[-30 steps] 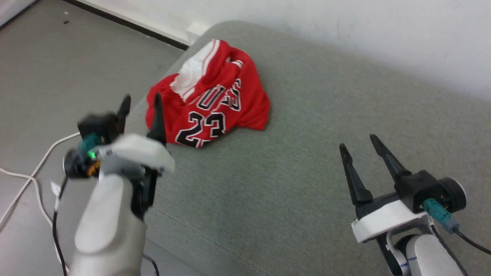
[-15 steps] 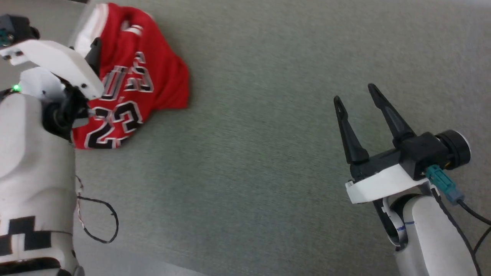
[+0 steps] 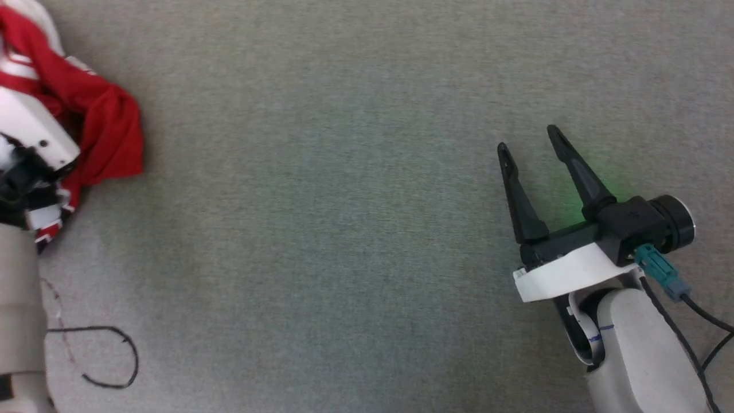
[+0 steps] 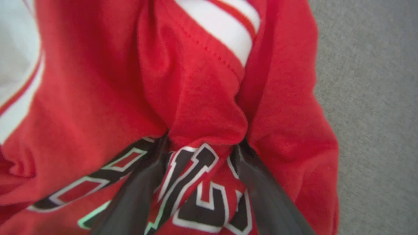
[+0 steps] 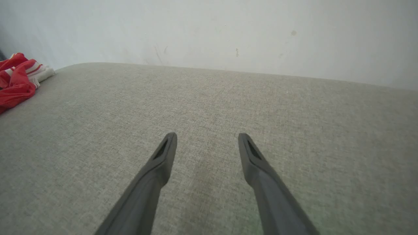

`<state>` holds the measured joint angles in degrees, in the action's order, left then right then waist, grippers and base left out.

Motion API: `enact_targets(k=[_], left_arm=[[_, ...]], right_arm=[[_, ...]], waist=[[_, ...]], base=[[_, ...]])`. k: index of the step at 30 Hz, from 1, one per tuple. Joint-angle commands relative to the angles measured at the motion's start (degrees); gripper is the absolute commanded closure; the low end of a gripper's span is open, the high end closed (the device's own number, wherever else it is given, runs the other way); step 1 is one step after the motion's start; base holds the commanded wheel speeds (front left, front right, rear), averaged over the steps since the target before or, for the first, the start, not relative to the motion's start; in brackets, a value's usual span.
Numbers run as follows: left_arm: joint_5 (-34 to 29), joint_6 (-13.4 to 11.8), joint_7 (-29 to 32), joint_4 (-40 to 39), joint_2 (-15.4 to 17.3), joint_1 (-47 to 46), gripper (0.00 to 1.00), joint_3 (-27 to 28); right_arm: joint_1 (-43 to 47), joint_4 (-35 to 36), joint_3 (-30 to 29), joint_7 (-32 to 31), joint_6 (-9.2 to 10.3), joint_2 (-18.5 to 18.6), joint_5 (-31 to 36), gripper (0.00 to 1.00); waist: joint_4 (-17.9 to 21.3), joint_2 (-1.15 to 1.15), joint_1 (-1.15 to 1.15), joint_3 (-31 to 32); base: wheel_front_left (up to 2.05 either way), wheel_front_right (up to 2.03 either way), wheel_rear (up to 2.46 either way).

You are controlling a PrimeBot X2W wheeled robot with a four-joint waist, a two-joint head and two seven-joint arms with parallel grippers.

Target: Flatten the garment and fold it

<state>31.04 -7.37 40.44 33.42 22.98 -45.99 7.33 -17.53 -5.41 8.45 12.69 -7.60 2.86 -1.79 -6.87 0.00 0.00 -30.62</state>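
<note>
We see our left pincer (image 4: 202, 143) spread wide, its tips pressed into the crumpled red basketball shirt (image 4: 98, 98) with black, white-edged lettering (a ridge of cloth bulges between them). The shirt lies at the grey fabric worktop (image 3: 344, 201)'s left side. Our right pincer (image 3: 528, 139) hangs released, well apart.

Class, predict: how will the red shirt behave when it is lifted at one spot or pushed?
Likely floppy: the garment lies crumpled in soft folds, and a ridge bunches between the open fingers of the left hand. Lifted at one spot, the rest should hang limp. Pushed, it would probably wrinkle rather than slide on the textured cushion.
</note>
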Motion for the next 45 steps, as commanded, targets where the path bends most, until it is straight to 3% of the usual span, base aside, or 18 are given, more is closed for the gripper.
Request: enact_targets(k=[1,2,3,6,12,16,20,26,33,40,45], left_arm=[[0.4,-0.5,2.5,-0.4,-1.4,4.0,0.32,-0.8],[0.4,-0.5,2.5,-1.5,-1.0,4.8,0.69,-0.8],[-0.1,-0.6,1.5,-2.7,-0.5,5.5,1.00,-0.6],[-2.4,-1.0,-3.0,-5.6,1.1,6.5,1.00,-0.7],[-10.3,-2.2,-23.4,-11.1,4.6,6.5,1.00,-1.0],[-14.1,-0.6,-34.1,-12.7,6.1,4.3,1.00,-3.0],[-16.3,1.6,-40.2,-13.8,5.9,0.4,1.00,-6.3],[-17.2,4.5,-44.2,-16.4,2.0,-5.0,1.00,-11.9],[-16.7,7.5,-45.6,-17.2,-5.6,-7.5,1.00,-19.1],[-13.8,9.9,-44.3,-15.5,-13.3,-3.1,1.00,-25.1],[-11.4,11.4,-39.6,-10.3,-16.4,3.4,1.00,-29.6]], right_arm=[[-0.5,-0.7,0.0,0.6,0.11,0.0,-0.6,0.00],[-0.3,-1.0,0.0,0.7,0.11,0.0,-0.8,0.00],[-0.1,-1.4,0.0,0.8,0.11,0.0,-1.0,0.00],[0.5,-2.0,0.0,1.0,0.11,0.0,-1.4,0.00],[3.4,-4.0,-0.6,1.3,0.11,0.0,-2.7,0.00],[5.8,-4.9,-1.6,1.5,0.11,0.0,-3.8,0.00],[8.2,-5.2,-2.9,1.6,0.11,0.0,-4.4,0.00],[10.3,-4.8,-4.4,1.6,0.11,0.0,-4.9,0.00],[11.1,-4.0,-4.6,1.1,0.11,0.0,-5.4,0.00],[12.0,-4.1,-4.7,0.8,0.11,0.0,-5.7,0.00],[12.3,-3.8,-4.5,0.3,0.11,0.0,-5.5,0.00]], waist=[[1.4,0.00,0.00,1.0],[1.2,0.00,0.00,1.9],[0.9,0.00,0.00,3.1],[0.5,0.00,0.00,5.5],[-0.6,0.00,0.00,13.8],[-0.6,0.00,0.00,18.9],[0.2,0.00,0.00,22.7],[3.1,0.00,0.00,25.7],[8.0,0.00,0.00,26.5],[13.1,0.00,0.00,26.7],[16.2,0.00,0.00,26.7]], base=[[0.00,0.00,0.00],[0.00,0.00,0.00],[0.00,0.00,0.00],[0.00,0.00,0.00],[0.00,0.00,0.00],[0.00,0.00,0.00],[0.00,0.00,0.00],[0.00,0.00,0.00],[0.00,0.00,0.00],[0.00,0.00,0.00],[0.00,0.00,0.00]])
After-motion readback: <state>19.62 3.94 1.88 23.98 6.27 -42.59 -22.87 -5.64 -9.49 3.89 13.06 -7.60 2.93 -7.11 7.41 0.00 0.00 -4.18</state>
